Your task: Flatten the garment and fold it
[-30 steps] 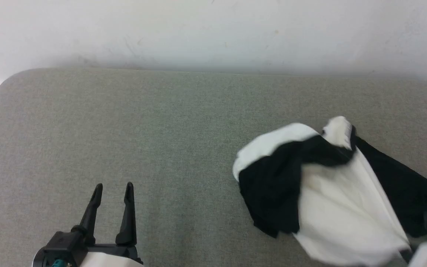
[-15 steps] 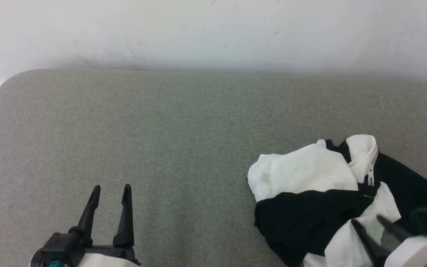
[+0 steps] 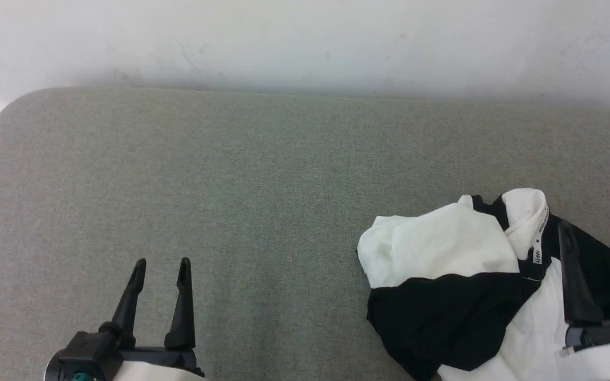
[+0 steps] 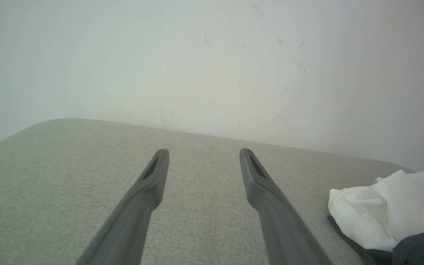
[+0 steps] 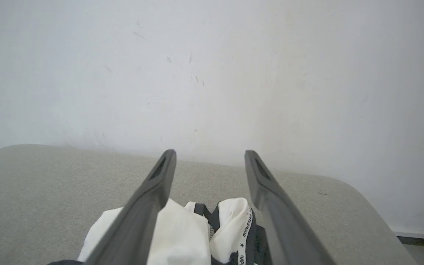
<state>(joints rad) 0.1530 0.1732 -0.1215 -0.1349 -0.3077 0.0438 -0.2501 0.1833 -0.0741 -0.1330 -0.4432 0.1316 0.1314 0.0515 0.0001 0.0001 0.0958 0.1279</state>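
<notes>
The T-shirt (image 3: 442,254) lies in a crumpled heap at the right end of the grey upholstered pad (image 3: 231,174), toward the near edge and well short of the far edge. Its white body is bunched on top. A black sleeve (image 3: 442,312) is folded across the front, and the printed collar tape (image 3: 540,241) is turned up to face the room. Nothing is flattened yet.

The right gripper (image 3: 591,223) hangs over the heap's right side with its jaws spread wide and no cloth pinched between them. The left gripper (image 3: 162,262) waits well apart near the front edge, also wide open and holding nothing.

The trouble I'd expect comes from the bunching. A pinch into that mound could catch several layers at once, so the shirt would lift as a lump rather than open out. The sleeve lying across the body may also twist further if pulled from the wrong side. Because the heap sits so far right, spreading it where it lies could send cloth over the pad's right end.

Behind the far edge rises a scuffed white wall (image 3: 305,42), close enough to limit a long forward reach. Mostly the shirt's own tangle stands in the way.
</notes>
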